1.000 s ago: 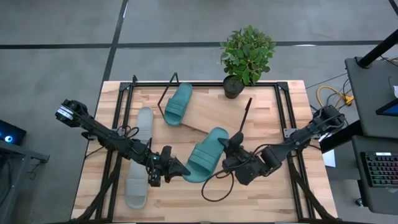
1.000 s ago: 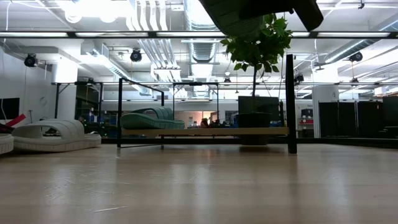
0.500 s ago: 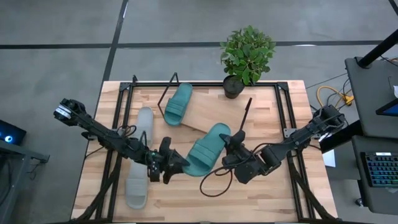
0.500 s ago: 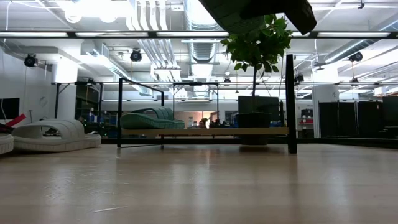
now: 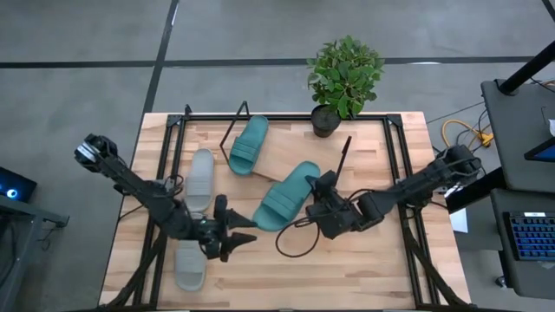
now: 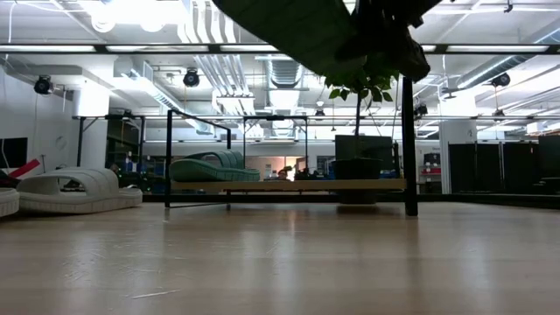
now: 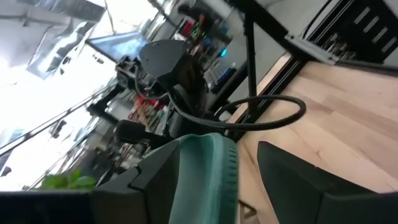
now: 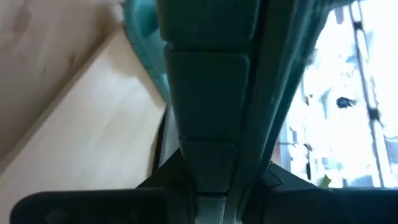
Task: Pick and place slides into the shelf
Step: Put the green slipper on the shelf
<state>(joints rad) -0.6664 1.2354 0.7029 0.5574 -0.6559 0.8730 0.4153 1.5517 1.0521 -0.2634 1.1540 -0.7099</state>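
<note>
Slides are the concern: one teal green foam sandal (image 5: pixel 286 197), at the centre of the high view, is clamped at its right end by the right gripper (image 5: pixel 323 206), fingers closed on it. Just left of its other end, the left gripper (image 5: pixel 239 236) is seen spread apart, gripping nothing. Toward the upper centre, a second teal sandal (image 5: pixel 249 144) lies on the slanted light-wood shelf (image 5: pixel 295 156). Two grey sandals (image 5: pixel 199 173) rest at centre left.

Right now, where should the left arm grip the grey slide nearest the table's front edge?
Probably across its narrow width, coming straight down from above. The grey slide lies flat with its long axis running front to back, so both long sides look free to pinch. The open left gripper hovers just to its right.
</note>
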